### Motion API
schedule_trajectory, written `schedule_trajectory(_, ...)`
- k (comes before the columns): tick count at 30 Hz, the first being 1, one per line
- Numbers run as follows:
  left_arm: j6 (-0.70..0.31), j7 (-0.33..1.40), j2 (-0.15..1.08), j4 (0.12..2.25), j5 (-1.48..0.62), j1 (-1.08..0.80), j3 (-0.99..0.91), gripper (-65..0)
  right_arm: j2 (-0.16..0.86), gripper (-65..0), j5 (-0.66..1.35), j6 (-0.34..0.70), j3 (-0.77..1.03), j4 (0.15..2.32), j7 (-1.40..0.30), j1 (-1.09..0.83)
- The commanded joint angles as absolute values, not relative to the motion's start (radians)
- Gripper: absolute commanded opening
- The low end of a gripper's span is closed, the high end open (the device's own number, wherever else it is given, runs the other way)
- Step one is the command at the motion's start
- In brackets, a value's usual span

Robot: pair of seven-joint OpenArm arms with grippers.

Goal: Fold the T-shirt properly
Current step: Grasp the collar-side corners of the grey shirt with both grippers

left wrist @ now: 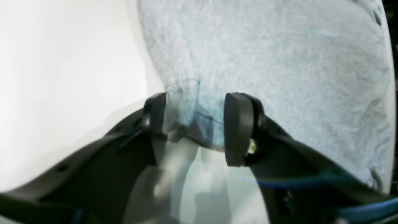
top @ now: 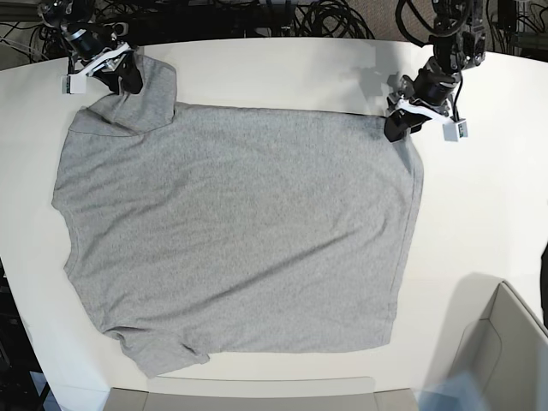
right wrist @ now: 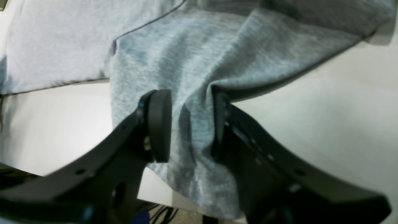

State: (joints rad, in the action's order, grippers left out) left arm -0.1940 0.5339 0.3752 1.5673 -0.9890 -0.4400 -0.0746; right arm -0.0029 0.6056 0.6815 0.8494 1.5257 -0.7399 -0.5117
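Observation:
The heather-grey T-shirt [top: 240, 231] lies spread flat on the white table [top: 282, 73], plain side up, with no lettering visible. My left gripper [top: 401, 122] sits at the shirt's far right corner. In the left wrist view the gripper [left wrist: 194, 121] has the hemmed corner of the shirt [left wrist: 264, 62] between its fingers. My right gripper [top: 128, 79] is at the far left sleeve, which is folded over. In the right wrist view that gripper [right wrist: 189, 124] is closing on a bunched fold of the shirt [right wrist: 186, 56].
A pale open box [top: 505, 351] stands at the near right corner. Black cables [top: 325, 17] lie beyond the table's far edge. The table's curved left edge [top: 17, 282] runs close to the shirt's sleeve.

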Motion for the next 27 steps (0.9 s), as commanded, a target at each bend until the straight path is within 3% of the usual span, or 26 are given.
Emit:
schedule_trajectory(1, -0.168, 0.564, 0.384, 1.550, -0.970, -0.427, -0.074, -39.6, -0.010, -46.5, 0.412, 0.698, 0.839, 1.501, -0.923, -0.535)
schedule_trajectory(6, -0.168, 0.568, 0.384, 1.531, -0.972, -0.406, -0.082, -52.8, -0.004, -64.3, 0.407, 0.698, 0.839, 1.501, -0.923, -0.527)
schedule_trajectory(9, -0.166, 0.568, 0.384, 1.537, -0.972, -0.406, -0.084, -65.0, -0.004, -65.0, 0.363, 0.698, 0.840, 1.512, -0.923, -0.521)
schedule_trajectory(18, -0.165, 0.562, 0.386, 1.667, -0.972, -0.499, -0.085, -65.0, -0.054, -65.0, 0.341, 0.698, 0.993, 1.724, -0.921, -0.530)
schedule_trajectory(27, -0.168, 0.562, 0.360, 1.744, -0.967, -0.621, -0.222, -65.0, -0.054, -65.0, 0.348, 0.698, 1.012, 1.751, -0.920, -0.578)
